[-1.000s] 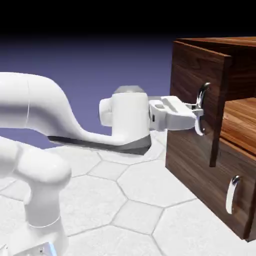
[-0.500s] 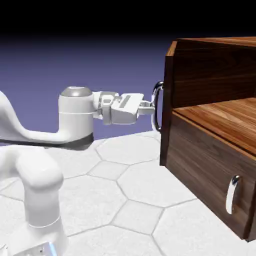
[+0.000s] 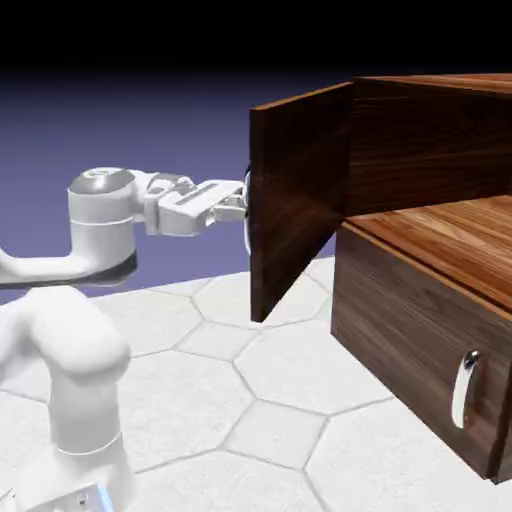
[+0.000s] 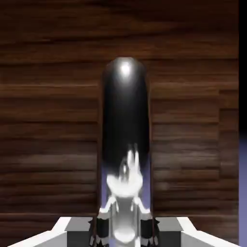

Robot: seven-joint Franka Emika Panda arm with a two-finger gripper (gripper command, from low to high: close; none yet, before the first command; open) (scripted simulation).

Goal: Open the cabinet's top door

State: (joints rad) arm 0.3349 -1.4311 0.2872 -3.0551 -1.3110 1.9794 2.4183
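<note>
Two stacked fronts belong to the cabinet [image 3: 440, 200], the big dark wood-grain box filling the exterior view's right side. The top door [image 3: 298, 205] is swung well out from the body on its hinge, its free edge pointing toward the arm, so the inner shelf of lighter wood shows behind it. The lower panel [image 3: 420, 350] is shut, its small silver handle [image 3: 464, 388] upright near the right edge. The white arm [image 3: 60, 350] rises at lower left and reaches level toward the door's far face. The gripper [image 3: 243, 200] is clenched on the door's handle [image 4: 125, 144], which in the hand view stands as a dark shiny bar between the fingertips [image 4: 103, 226], against the door's wood
</note>
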